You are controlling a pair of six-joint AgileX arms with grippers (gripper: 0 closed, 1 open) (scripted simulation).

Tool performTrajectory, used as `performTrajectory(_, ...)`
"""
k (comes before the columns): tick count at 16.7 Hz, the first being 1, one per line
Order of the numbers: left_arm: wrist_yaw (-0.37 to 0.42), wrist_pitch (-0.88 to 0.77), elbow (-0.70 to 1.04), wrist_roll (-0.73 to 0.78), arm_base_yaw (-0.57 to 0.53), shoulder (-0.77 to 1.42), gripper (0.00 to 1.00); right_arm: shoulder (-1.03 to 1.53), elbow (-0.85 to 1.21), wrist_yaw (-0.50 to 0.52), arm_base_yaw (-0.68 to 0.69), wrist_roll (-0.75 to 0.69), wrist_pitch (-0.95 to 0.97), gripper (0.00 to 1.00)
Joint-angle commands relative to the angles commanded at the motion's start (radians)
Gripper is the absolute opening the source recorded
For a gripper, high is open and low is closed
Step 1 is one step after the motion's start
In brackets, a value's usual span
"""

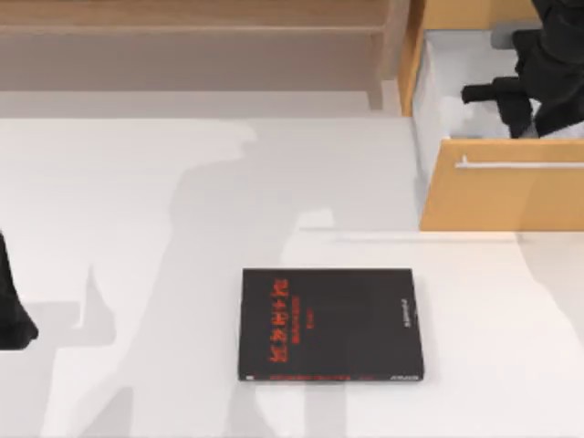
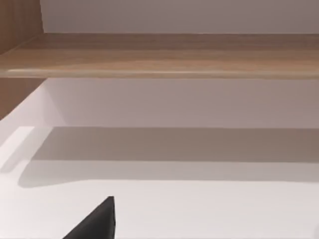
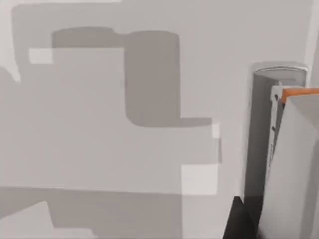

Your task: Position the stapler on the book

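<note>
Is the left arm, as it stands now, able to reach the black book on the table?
Probably yes. The left arm is parked at the table's left edge, and nothing lies between it and the book, whose cover is free. The right pincer is far off, down in the open drawer.

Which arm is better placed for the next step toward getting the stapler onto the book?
Right. The right pincer reaches into the open drawer at upper right, where its wrist view shows a pale bar, likely the stapler, close by. The left arm is parked at the left edge.
</note>
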Motion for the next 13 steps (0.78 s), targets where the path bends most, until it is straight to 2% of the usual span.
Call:
performTrajectory(6, 0.000, 0.000, 0.000, 0.000, 0.000, 0.000, 1.00, -0.218, -0.040, 0.051, 0.078, 0.166, 0.024, 0.00)
performTrajectory(13, 0.000, 0.000, 0.000, 0.000, 0.000, 0.000, 1.00, -0.369, -0.156, 0.063, 0.350, 0.437, 0.060, 0.00)
